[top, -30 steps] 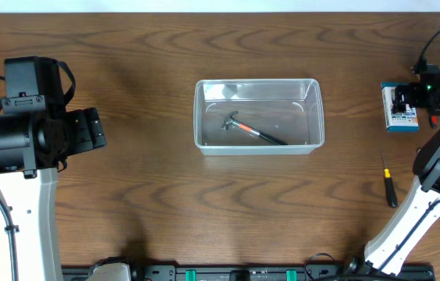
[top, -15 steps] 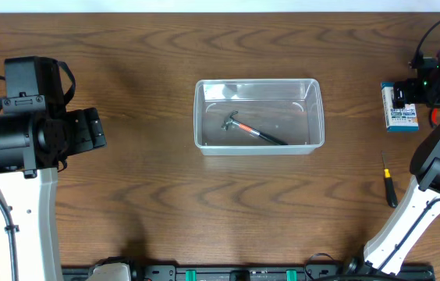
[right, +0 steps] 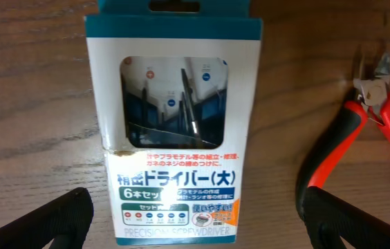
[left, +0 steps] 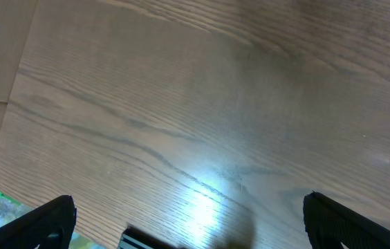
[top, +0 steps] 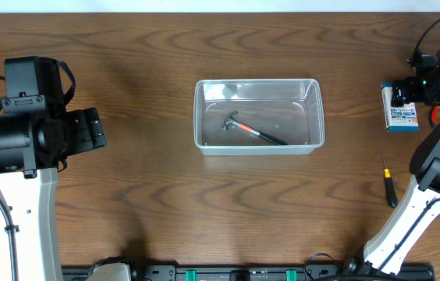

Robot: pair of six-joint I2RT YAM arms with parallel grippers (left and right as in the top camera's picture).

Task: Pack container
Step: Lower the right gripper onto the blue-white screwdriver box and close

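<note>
Two arms stand at opposite ends of the table (top: 150, 195), one at the left edge and one at the right, and most of the wood between them is bare. The widest open stretches are the near half of the table and the band between the left arm and the container (top: 257, 148). That clear tub sits near the middle of the table, a little closer to the far edge, well apart from both arms and with free room on all four sides. One hammer (top: 253, 129) lies slantwise on its floor.

Near the right edge things are crowded. One blue-and-white box of precision screwdrivers (right: 174, 124) lies flat, and one pair of red-handled cutters (right: 347, 152) lies just beside it, toward the right edge, not touching it. One black screwdriver (top: 389, 187) lies nearer the front, between the box and the base of the right arm.

The right gripper (right: 195, 207) hangs over the box with its fingers spread wide, one on each side and clear of the cardboard, grasping nothing. The left gripper (left: 189, 228) is likewise released, its fingers far apart over bare wood near the left edge.

The surface is dark brown wood grain with a glare patch under the left wrist. A pale strip runs beyond the far edge.
</note>
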